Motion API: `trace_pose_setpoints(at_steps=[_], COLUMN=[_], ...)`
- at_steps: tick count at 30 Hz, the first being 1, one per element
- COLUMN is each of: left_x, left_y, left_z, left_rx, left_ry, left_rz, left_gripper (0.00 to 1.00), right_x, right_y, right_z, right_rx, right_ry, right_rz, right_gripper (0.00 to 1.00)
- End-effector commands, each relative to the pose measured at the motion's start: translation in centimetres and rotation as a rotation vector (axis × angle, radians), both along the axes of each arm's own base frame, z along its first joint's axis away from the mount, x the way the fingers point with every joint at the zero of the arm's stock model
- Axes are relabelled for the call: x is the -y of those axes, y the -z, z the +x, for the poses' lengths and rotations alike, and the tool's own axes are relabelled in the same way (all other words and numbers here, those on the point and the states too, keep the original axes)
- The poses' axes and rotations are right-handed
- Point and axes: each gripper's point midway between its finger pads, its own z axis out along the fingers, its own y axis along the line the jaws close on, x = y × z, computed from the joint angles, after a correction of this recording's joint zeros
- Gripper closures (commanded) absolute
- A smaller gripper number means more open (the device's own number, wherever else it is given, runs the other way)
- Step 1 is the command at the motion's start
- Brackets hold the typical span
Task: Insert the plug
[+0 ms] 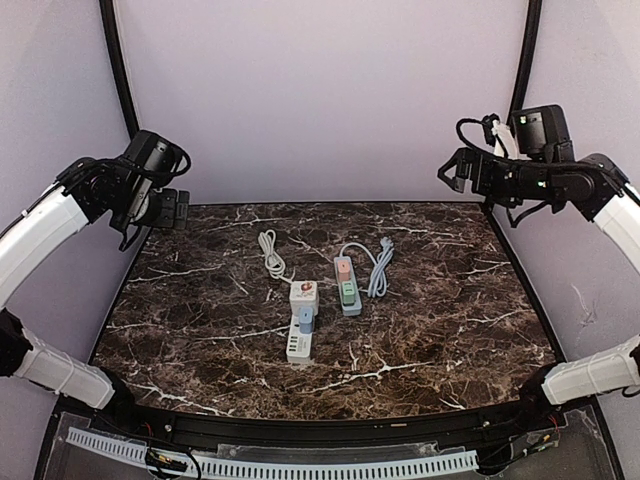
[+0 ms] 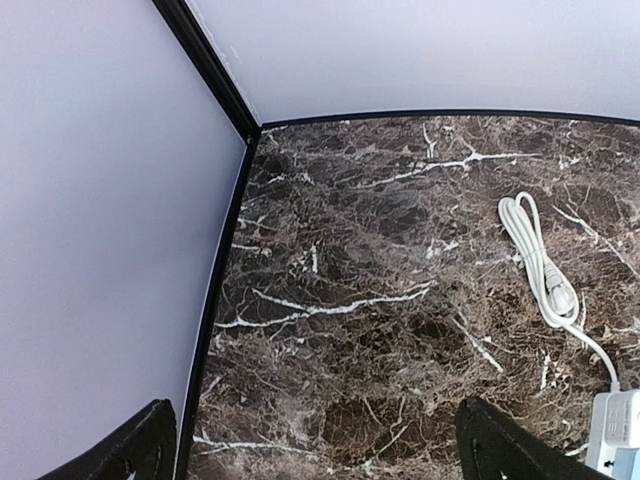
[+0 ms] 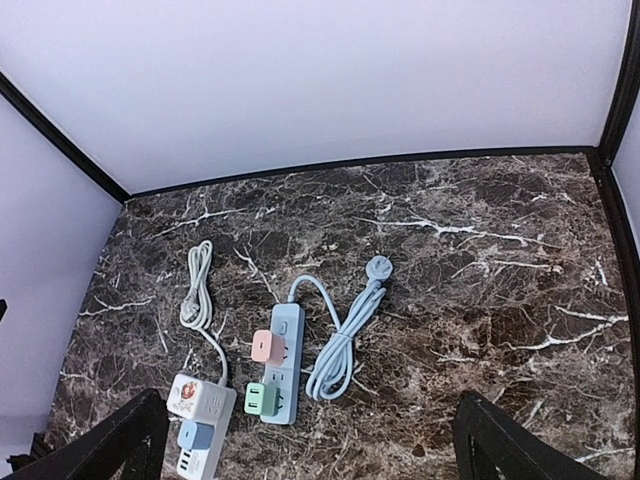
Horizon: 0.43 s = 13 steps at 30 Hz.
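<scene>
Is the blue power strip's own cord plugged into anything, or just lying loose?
Unplugged. The cord lies bundled beside the blue power strip, and its plug rests free on the marble table.

Table (image 1: 470, 310) open at both sides; white strip (image 1: 298, 348), white cord (image 1: 270, 252), blue strip (image 1: 351, 306), blue cord (image 1: 379, 270) crowd the middle.

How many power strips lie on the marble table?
2. The white strip lies just left of centre. The blue strip lies close on its right, slightly farther back. Nothing in view could hide another.
</scene>
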Motion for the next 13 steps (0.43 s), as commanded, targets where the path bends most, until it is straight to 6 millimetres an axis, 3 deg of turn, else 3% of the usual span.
trace_pose_setpoints(at_steps=[1,13], left_x=[0.32,1.03], left_y=[-1.74,-1.95], left_z=[0.89,1.39], left_rx=[0.065,0.044], left_ry=[0.053,0.101], left_rz=[-0.003,0.02], left_gripper=[0.01,0.01], right_x=[-0.28,-0.75], right_y=[-1.51,-0.9], right_z=[0.6,1.45], right_rx=[0.054,0.088], right_ry=[0.033,0.057], right_rz=[0.078,0.153], right_gripper=[0.01,0.01])
